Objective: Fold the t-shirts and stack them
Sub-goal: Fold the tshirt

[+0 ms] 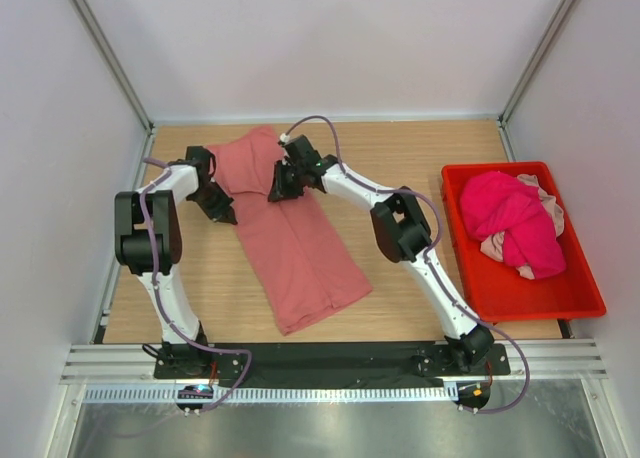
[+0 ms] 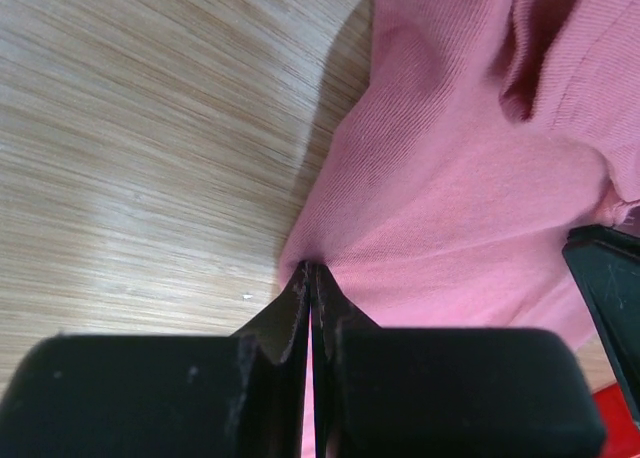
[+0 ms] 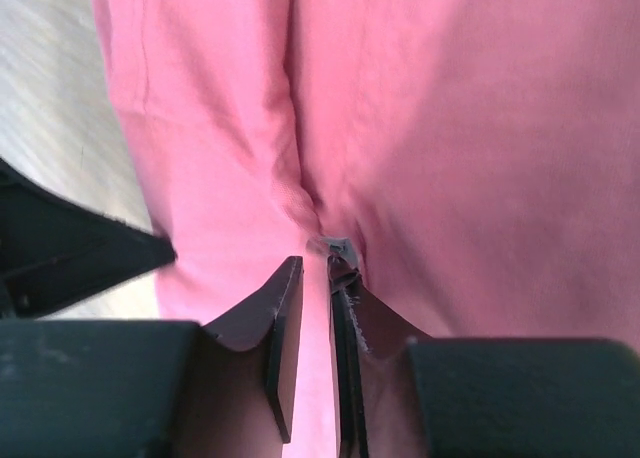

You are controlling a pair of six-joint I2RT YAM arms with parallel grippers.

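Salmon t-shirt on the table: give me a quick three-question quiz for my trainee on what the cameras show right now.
1. True or false: the salmon t-shirt lies inside the red bin.
2. What is the left gripper shut on? A) the salmon t-shirt's edge B) the red bin's rim C) nothing
3. Fill in: the magenta t-shirt lies bunched in the ____.
Key: 1 false, it lies spread on the table; 2 A; 3 red bin.
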